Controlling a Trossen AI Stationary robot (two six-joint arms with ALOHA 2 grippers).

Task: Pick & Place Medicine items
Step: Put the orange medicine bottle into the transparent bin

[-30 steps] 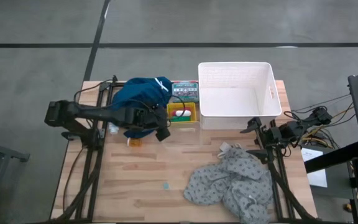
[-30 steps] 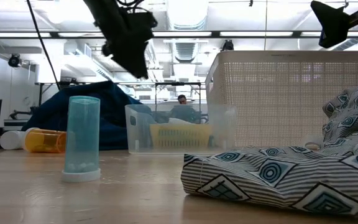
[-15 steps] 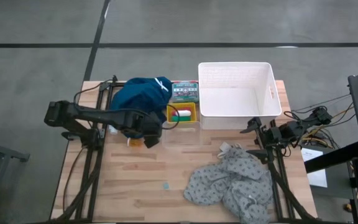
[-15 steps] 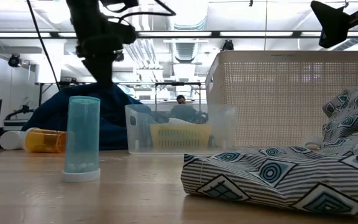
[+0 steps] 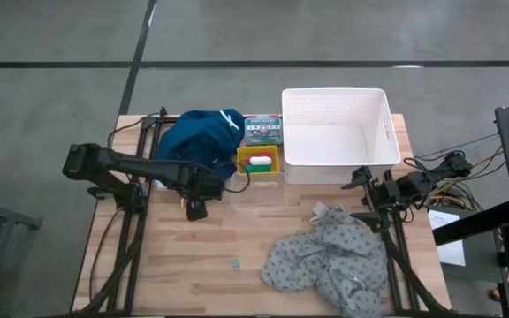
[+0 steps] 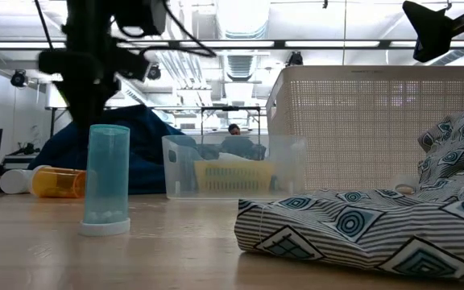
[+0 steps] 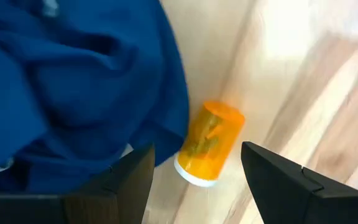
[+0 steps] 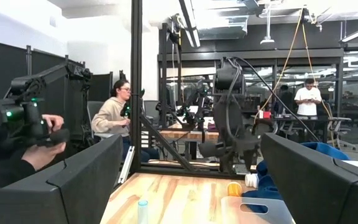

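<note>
orange bottle [image 7: 207, 144] beside blue cloth [image 7: 73, 81]

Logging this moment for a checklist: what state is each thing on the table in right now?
Orange pill bottle: lying on its side, beside the dark blue cloth, not gripped.
Left gripper: open, above the bottle.
Right gripper: open, idle at the table's right edge.
Translucent blue tube: upright.
White basket: looks empty.
Grey patterned cloth: crumpled.
</note>
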